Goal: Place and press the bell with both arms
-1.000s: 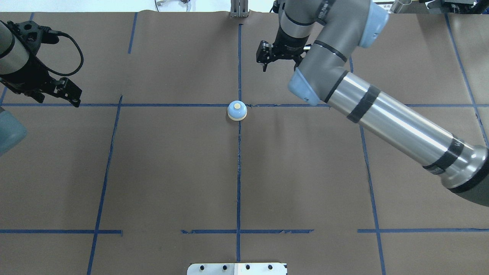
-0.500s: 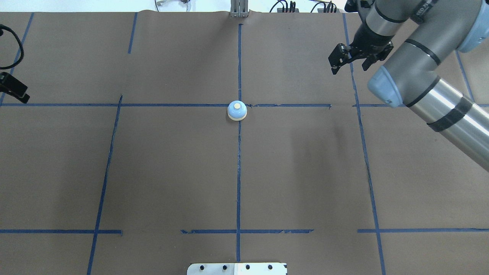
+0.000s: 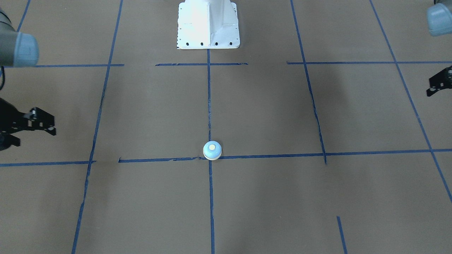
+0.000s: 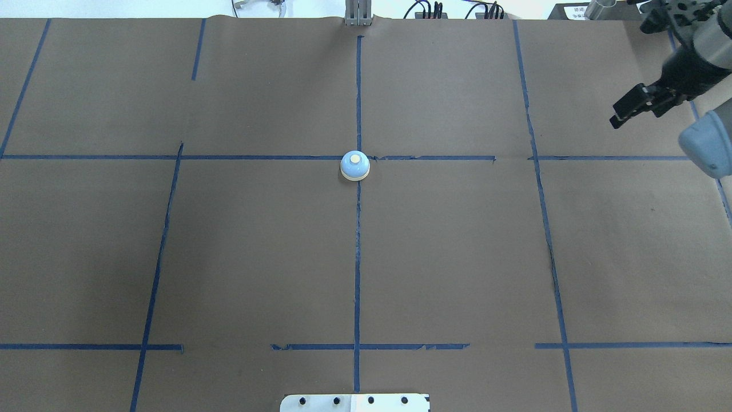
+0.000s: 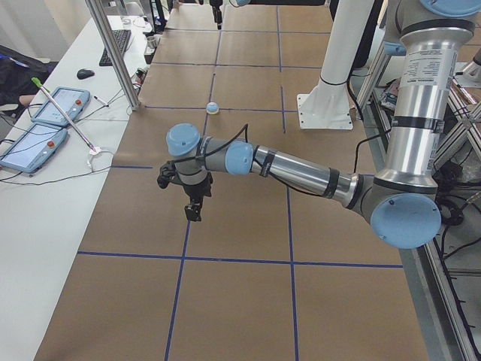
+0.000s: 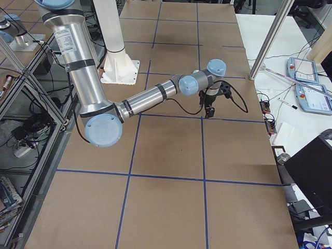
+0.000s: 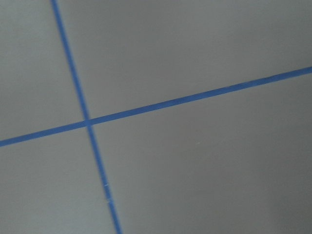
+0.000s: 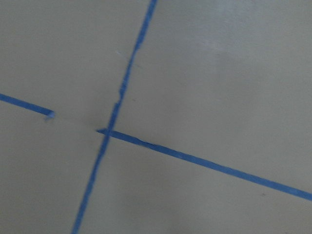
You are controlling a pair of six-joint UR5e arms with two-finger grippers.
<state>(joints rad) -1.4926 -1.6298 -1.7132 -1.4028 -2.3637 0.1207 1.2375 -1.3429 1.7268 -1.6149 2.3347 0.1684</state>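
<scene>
The light-blue bell (image 4: 355,166) with its cream button stands upright on the brown table, at the crossing of two blue tape lines. It also shows in the front view (image 3: 212,150) and the left view (image 5: 213,107). My right gripper (image 4: 636,113) is open and empty, far to the bell's right near the overhead view's edge; it also shows at the front view's left edge (image 3: 33,135). My left gripper (image 3: 438,84) is cut off at the front view's right edge and is out of the overhead view. I cannot tell whether it is open or shut. Both wrist views show only paper and tape.
The white pedestal base (image 3: 208,24) stands at the table's robot side. Blue tape lines (image 4: 357,257) grid the brown paper. A side bench with tablets (image 5: 45,128) and a metal post (image 5: 113,53) runs along the far edge.
Both arms have swung outward, away from the bell. The right gripper moved right toward the overhead view's edge. The left gripper left the overhead view on the left. The bell has not moved.
</scene>
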